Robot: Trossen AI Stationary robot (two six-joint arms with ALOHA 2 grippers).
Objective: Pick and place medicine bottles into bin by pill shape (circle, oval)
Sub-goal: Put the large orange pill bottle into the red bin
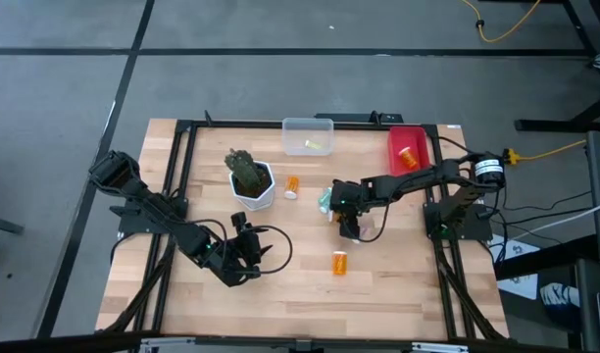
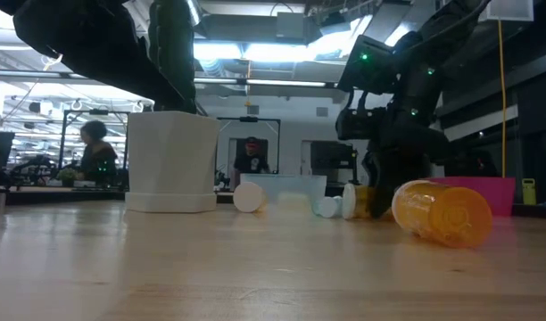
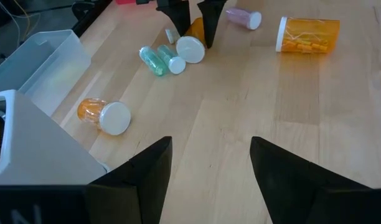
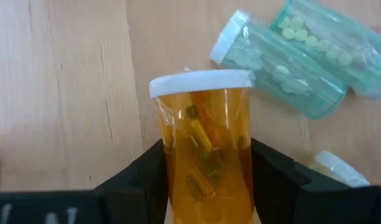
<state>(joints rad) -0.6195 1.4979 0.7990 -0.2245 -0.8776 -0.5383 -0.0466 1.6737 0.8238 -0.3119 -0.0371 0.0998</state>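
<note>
Right pincer (image 4: pixel 206 186): you have it clamped on a translucent orange pill bottle with a white cap (image 4: pixel 203 143), mid-worktop, just right of two teal bottles (image 4: pixel 284 62).
Bottle axis: it runs straight out from between the fingers, cap away from the wrist.
Pills: they look oblong, probably oval.
Destination: red bin (image 1: pixel 408 149) at the far right, nearest this arm.
Left pincer (image 3: pixel 209 162): fingers apart, waiting near left.
</note>
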